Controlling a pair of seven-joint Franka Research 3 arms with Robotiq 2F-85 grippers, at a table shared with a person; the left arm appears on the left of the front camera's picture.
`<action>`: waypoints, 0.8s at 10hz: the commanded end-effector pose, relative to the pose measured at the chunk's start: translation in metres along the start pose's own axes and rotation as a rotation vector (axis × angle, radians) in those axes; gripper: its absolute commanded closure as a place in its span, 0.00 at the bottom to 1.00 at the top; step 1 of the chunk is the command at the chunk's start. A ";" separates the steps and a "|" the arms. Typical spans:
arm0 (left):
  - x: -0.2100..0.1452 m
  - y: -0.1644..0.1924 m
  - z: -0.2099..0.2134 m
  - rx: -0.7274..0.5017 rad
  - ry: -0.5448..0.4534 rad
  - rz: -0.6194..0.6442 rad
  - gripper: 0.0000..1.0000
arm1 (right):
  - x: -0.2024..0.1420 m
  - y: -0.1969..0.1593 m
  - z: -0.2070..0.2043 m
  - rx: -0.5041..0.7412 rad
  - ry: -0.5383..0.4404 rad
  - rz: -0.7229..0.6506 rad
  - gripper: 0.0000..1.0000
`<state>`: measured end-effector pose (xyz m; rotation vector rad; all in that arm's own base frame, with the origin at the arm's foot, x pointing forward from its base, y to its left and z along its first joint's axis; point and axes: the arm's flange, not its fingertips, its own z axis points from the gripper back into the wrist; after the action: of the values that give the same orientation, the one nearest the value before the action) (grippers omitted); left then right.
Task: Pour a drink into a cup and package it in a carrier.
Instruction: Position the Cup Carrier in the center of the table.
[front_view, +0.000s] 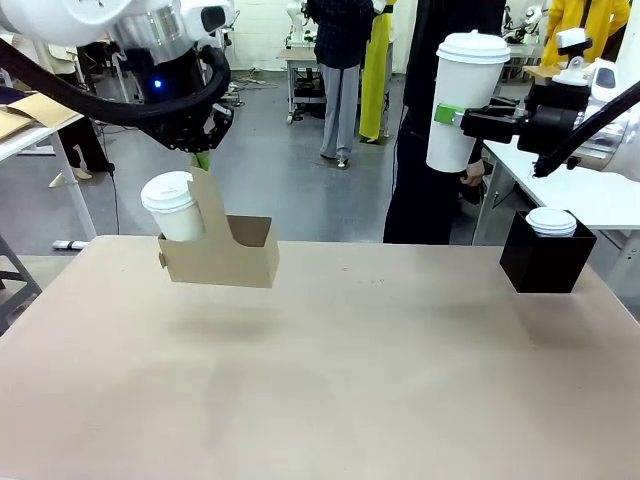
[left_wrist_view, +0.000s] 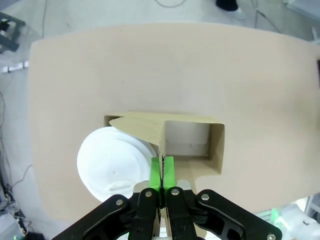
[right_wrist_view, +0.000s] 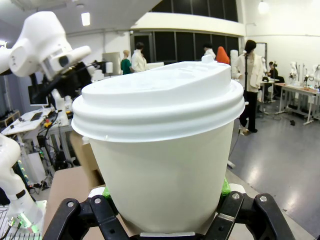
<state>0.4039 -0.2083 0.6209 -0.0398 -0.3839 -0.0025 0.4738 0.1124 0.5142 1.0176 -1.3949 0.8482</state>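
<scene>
The tan counter (front_view: 350, 380) spans the lower frame of the front view in an open workshop, with a black box (front_view: 545, 265) holding white lids (front_view: 551, 221) at its right edge. I read the left hand (front_view: 203, 160) as fully closed, its green pads (left_wrist_view: 155, 172) pinching the upright handle panel of the carrier (front_view: 235, 262), which hangs clear of the counter at upper left with one lidded white cup (front_view: 175, 208) seated in its left-of-frame hole. The right hand (front_view: 452, 115) is clamped around a second cup (front_view: 465, 100), lidded and upright, held high at the upper right of the frame.
</scene>
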 end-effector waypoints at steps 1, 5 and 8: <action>-0.026 -0.023 -0.004 -0.038 0.022 0.051 0.98 | 0.002 0.001 -0.004 -0.012 -0.019 0.021 0.19; -0.059 -0.101 -0.047 -0.013 0.068 0.043 0.98 | 0.002 0.001 -0.004 -0.012 -0.019 0.021 0.19; -0.067 -0.146 -0.084 -0.007 0.084 0.043 0.98 | 0.002 0.001 -0.004 -0.012 -0.019 0.021 0.19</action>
<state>0.3639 -0.3475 0.5217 -0.0663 -0.2716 0.0085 0.4739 0.1123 0.5141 1.0168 -1.3947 0.8483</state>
